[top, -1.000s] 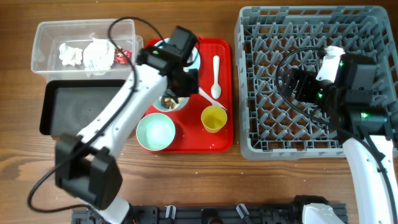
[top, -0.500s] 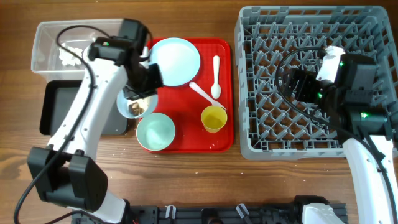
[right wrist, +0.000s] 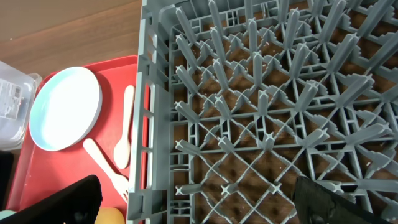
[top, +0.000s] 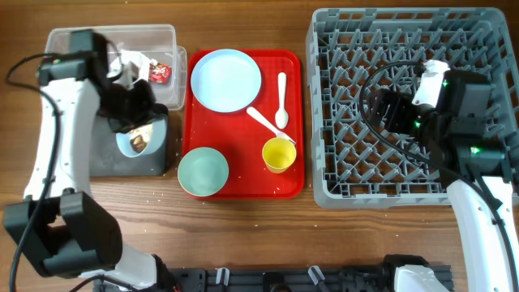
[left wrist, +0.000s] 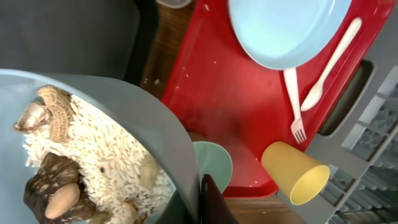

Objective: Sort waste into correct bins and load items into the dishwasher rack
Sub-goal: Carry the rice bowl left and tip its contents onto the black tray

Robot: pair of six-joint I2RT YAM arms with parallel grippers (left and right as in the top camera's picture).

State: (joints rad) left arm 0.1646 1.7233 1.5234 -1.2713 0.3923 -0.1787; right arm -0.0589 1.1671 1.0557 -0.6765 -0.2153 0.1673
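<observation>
- While I hold the small bowl (top: 132, 143) over the black tray (top: 101, 162) at nine o'clock, the overhead view shows napkins (top: 128, 58) and the red wrapper (top: 160, 73) already in the clear tub (top: 61, 40). The rack (top: 413, 182) at three o'clock holds no dishes.
- Left wrist: my left gripper (left wrist: 198, 194) pinches the bowl's rim, with the scraps (left wrist: 56, 162) inside not yet dumped. The plate (left wrist: 286, 25), fork (left wrist: 295, 99), spoon (left wrist: 329, 68), yellow cup (left wrist: 295, 171) and mint-green bowl (left wrist: 214, 163) wait on the red tray (left wrist: 230, 106).
- Right wrist: my right gripper (right wrist: 198, 186) hangs spread wide above the pegs, holding nothing.
</observation>
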